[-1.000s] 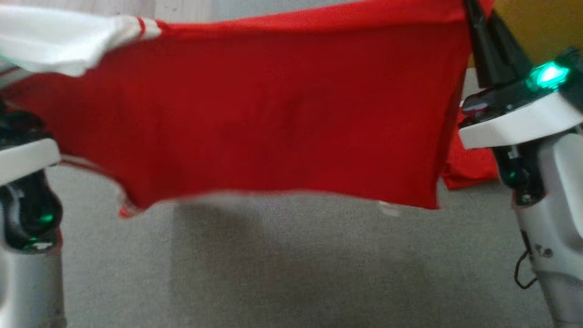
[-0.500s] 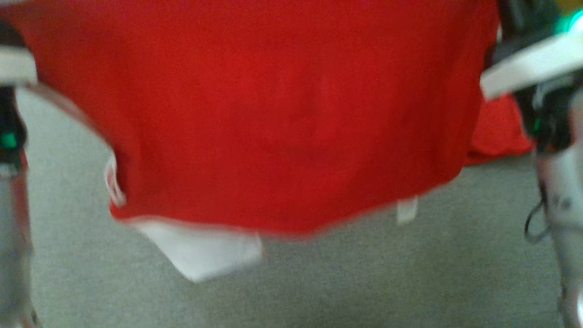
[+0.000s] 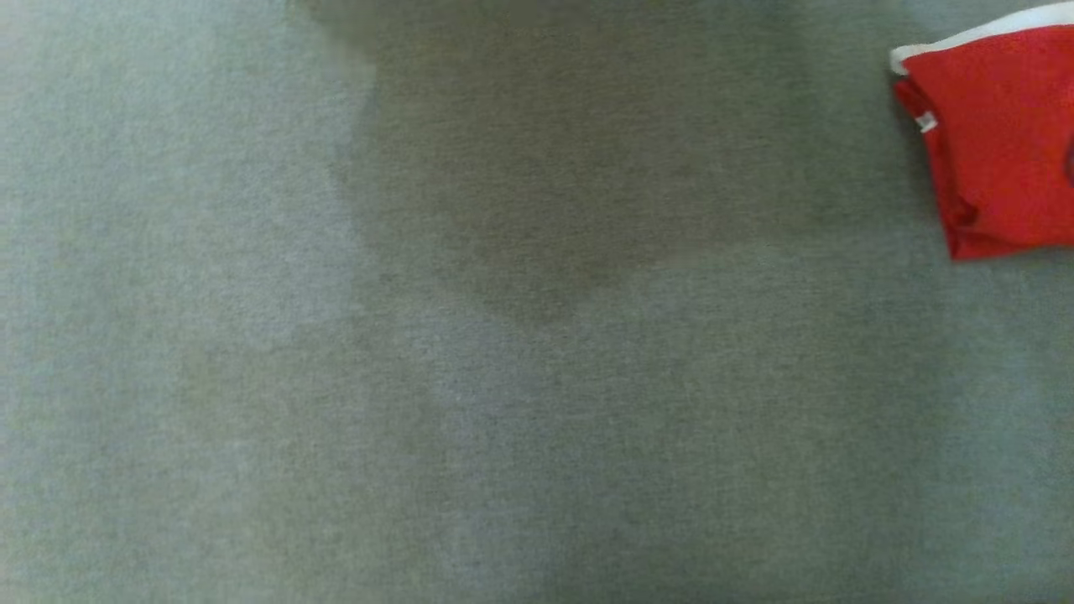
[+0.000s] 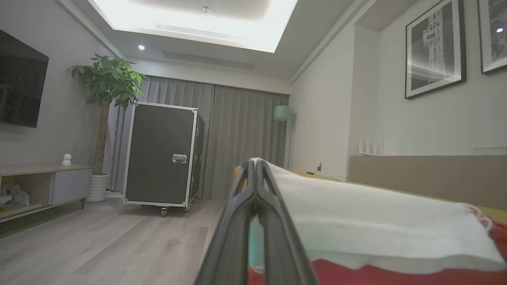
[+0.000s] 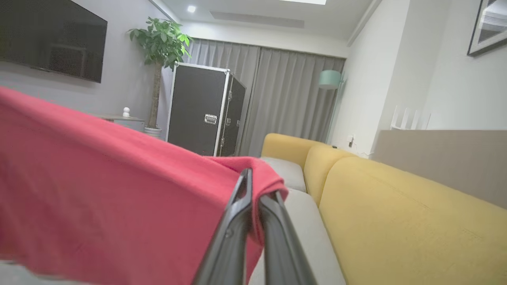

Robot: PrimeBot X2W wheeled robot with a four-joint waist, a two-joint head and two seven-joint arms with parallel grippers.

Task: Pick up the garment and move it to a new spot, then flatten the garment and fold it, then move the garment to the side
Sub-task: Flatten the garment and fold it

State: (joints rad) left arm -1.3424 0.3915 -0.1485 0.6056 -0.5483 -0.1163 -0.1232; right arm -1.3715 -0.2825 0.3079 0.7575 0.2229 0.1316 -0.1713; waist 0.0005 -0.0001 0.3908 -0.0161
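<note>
In the head view, a folded red cloth with a white edge [image 3: 1003,143] lies at the upper right of a grey fabric surface [image 3: 503,377]. In the left wrist view, the left pincer [image 4: 256,162] is clenched on the red garment with a white sleeve [image 4: 356,225], held aloft. In the right wrist view, the right pincer [image 5: 259,186] pinches its red fold, near a yellow sofa [image 5: 396,206].

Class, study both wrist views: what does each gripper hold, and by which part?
Both hold the red-and-white garment: the left gripper pinches its white section, the right gripper a fold of its red edge.
</note>
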